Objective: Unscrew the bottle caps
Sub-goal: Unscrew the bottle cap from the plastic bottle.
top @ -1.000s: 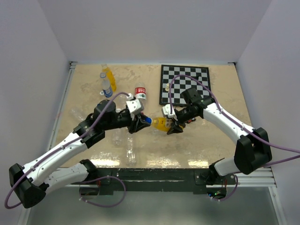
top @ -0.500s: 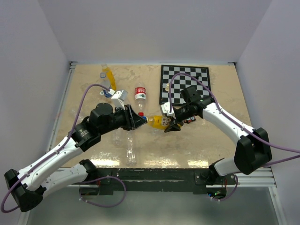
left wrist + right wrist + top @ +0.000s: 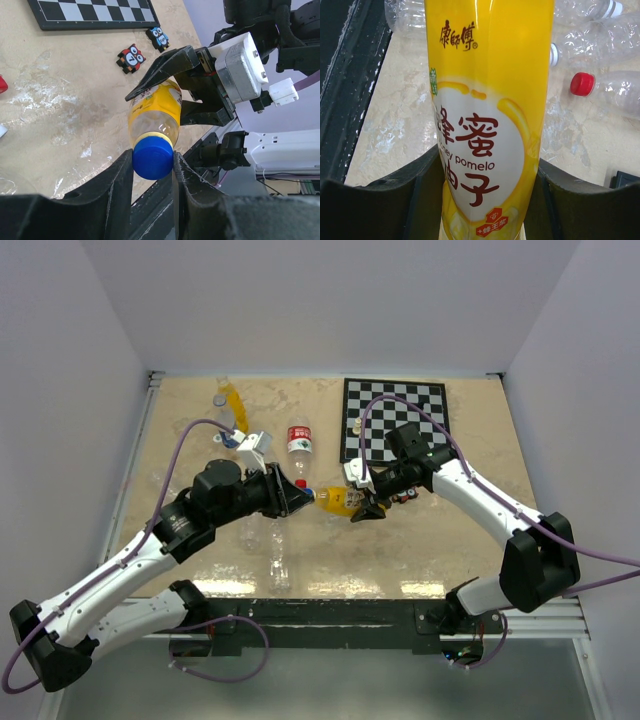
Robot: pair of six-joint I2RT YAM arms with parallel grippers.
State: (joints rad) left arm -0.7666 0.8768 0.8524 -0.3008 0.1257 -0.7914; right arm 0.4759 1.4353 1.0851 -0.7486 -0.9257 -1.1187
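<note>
My left gripper (image 3: 152,165) is clamped on the blue cap (image 3: 152,156), and my right gripper (image 3: 485,172) is clamped round the yellow bottle (image 3: 487,90). Left wrist shows both fingers pinching the cap, with owl tiles (image 3: 131,57) at 11 o'clock. Right wrist shows the label, with a red-capped clear bottle (image 3: 615,97) at 3. Top view shows the bottle level at table centre, cap toward 9. Both arms reach inward, tips facing each other. The chessboard (image 3: 395,420) is at 1.
</note>
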